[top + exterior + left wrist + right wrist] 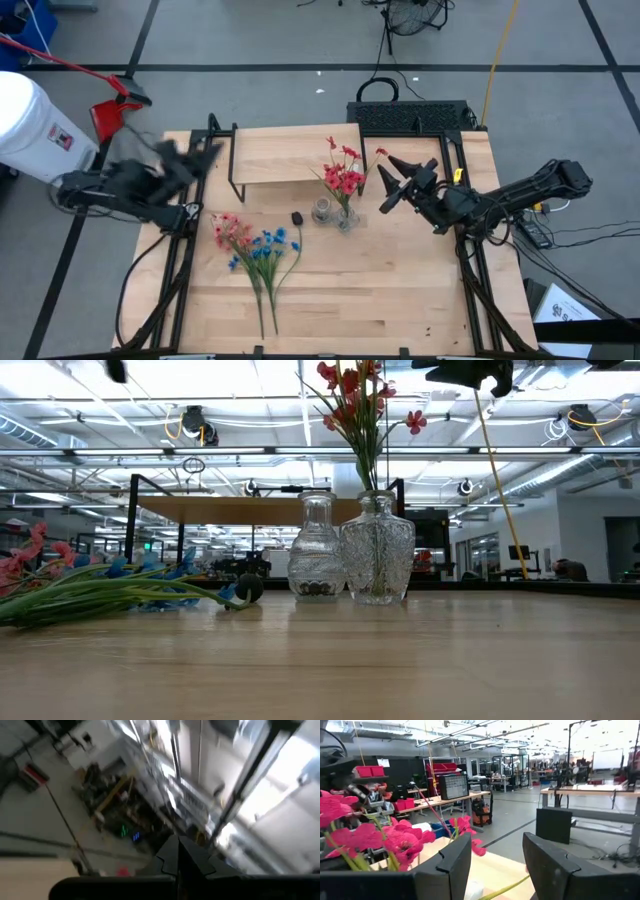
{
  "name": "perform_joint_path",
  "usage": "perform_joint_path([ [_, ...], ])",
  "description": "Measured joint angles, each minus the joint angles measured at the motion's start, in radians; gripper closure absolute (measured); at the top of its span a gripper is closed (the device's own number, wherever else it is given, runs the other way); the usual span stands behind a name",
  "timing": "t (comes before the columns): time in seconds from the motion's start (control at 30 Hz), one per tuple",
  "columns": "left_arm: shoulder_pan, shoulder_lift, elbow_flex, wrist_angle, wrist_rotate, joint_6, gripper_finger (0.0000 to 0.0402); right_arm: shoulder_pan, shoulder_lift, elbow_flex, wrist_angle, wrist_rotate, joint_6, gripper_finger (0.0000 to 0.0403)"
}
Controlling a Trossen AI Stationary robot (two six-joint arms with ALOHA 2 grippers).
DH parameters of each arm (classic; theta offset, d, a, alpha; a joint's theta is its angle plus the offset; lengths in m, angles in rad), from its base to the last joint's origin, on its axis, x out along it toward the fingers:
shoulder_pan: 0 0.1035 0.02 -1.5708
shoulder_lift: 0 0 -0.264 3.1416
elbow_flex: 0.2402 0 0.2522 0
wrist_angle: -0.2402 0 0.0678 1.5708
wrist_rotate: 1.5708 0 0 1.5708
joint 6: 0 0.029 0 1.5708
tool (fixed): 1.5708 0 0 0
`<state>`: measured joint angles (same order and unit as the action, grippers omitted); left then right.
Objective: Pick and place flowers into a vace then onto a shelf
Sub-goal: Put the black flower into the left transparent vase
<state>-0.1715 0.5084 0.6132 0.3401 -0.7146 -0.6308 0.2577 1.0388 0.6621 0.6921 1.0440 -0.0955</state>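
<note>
A red bunch of flowers stands with its stems in a cut-glass vase. A second, smaller glass vase stands beside it and holds no flowers. The pink bunch and the blue bunch lie flat on the table, stems toward the near edge. My right gripper is open, raised just right of the red blossoms. My left gripper is shut, raised over the table's far-left corner by the shelf.
The shelf stands on black legs at the far side, behind the vases. A small black object lies on the table left of the vases. A white bucket sits off the table's left. Bare tabletop spreads toward the near right.
</note>
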Motion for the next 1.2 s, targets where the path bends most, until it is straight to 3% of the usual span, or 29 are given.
perform_joint_path([
  [0.1,0.001,0.121,-0.001,0.045,0.027,0.019,0.0392,0.0,-0.011,0.0,-0.001,0.0,-0.037,0.0234],
  [0.2,0.01,0.224,0.0,0.088,0.025,-0.087,0.0392,0.0,-0.02,0.0,-0.001,0.0,-0.061,0.0234],
  [0.33,0.013,0.337,0.0,0.084,0.212,-0.233,0.0392,0.001,-0.037,0.0,-0.017,0.0,-0.095,0.0234],
  [0.57,-0.002,0.481,0.0,0.06,0.424,-0.346,0.0391,0.043,-0.073,0.0,-0.025,0.003,-0.22,0.0234],
  [0.73,-0.039,0.555,0.001,-0.041,0.532,-0.545,0.0382,0.073,-0.103,0.0,-0.066,0.006,-0.292,0.0234],
  [0.87,-0.097,0.625,0.002,-0.109,0.616,-0.674,0.034,0.084,-0.123,0.0,-0.138,0.01,-0.295,0.0234],
  [1.0,-0.134,0.695,0.031,-0.19,0.666,-0.766,0.0274,0.085,-0.137,0.0,-0.206,0.088,-0.27,0.0234],
  [1.2,-0.139,0.814,0.093,-0.257,0.756,-0.768,0.0198,0.085,-0.147,0.0,-0.243,0.163,-0.263,0.0234],
])
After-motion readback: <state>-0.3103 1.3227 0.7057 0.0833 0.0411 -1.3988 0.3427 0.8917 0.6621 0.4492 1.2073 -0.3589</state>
